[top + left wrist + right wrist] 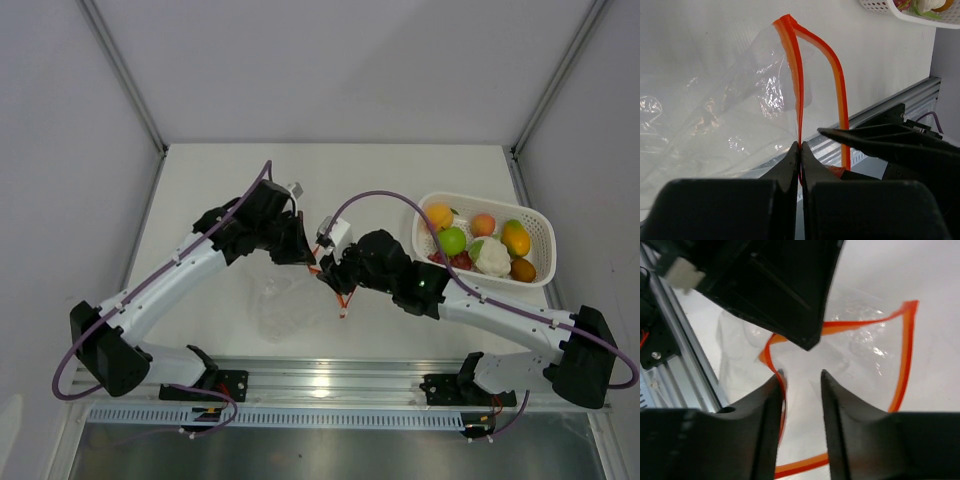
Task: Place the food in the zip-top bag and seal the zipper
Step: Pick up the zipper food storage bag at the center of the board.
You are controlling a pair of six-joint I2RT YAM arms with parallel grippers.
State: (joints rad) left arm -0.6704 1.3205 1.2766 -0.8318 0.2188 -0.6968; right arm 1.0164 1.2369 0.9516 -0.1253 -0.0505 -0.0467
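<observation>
Zip-top bag lay crumpled on the table between the two arms, with its mouth raised off the surface and no item inside it. The left gripper was closed tight on one lip of the zipper, pinching the red-orange strip between its fingertips and holding it upright. The other lip arched away to the side, so the mouth stood partly spread. The right gripper sat at the mouth with its fingers a narrow way apart. The strip ran against the inner face of one finger but was not clamped, and clear film showed in the gap. The food was all in the white basket at the right of the table, well apart from the bag. In my judgement the step in hand was opening and securing the bag's mouth, and loading had not begun. The next move called for the left grip to be kept firm while the right arm drew clear of the mouth without dragging the free lip, then reached to the basket for a first piece. Slack film could let the mouth fold shut.
</observation>
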